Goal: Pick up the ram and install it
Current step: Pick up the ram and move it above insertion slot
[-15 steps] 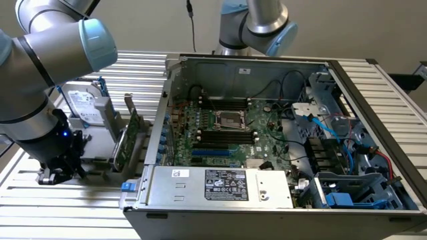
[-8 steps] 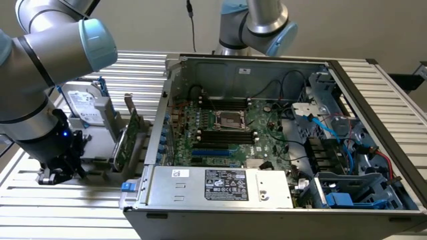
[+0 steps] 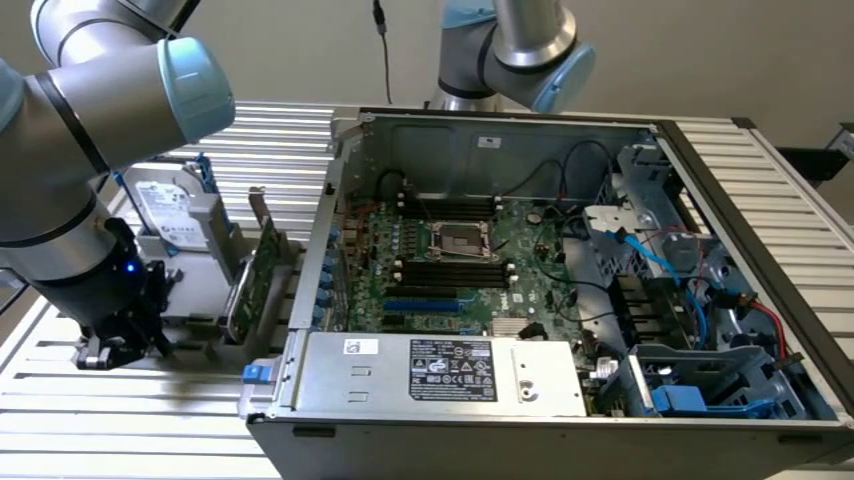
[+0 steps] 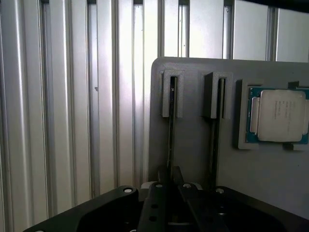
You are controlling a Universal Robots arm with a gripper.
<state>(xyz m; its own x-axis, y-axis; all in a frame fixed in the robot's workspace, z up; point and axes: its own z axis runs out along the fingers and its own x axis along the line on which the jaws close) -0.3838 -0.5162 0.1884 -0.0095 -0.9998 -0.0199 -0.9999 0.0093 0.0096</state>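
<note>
The ram (image 4: 171, 125) stands on edge in a slot of a grey holder (image 4: 193, 140), seen from above as a thin dark line. My gripper (image 4: 170, 178) sits over about its middle, with the fingers (image 4: 161, 186) pressed against both sides of the stick. A second thin stick (image 4: 216, 135) stands in the neighbouring slot. In the exterior view my gripper (image 3: 114, 345) is low at the left, outside the open computer case (image 3: 350, 180). The black memory slots (image 3: 454, 270) lie on the motherboard inside the case.
A processor chip (image 4: 279, 115) rests in a pocket of the holder beside the sticks. A hard drive (image 3: 174, 215) and a tall green expansion card (image 3: 260, 280) stand between my gripper and the case. A second arm (image 3: 514, 50) stands behind the case.
</note>
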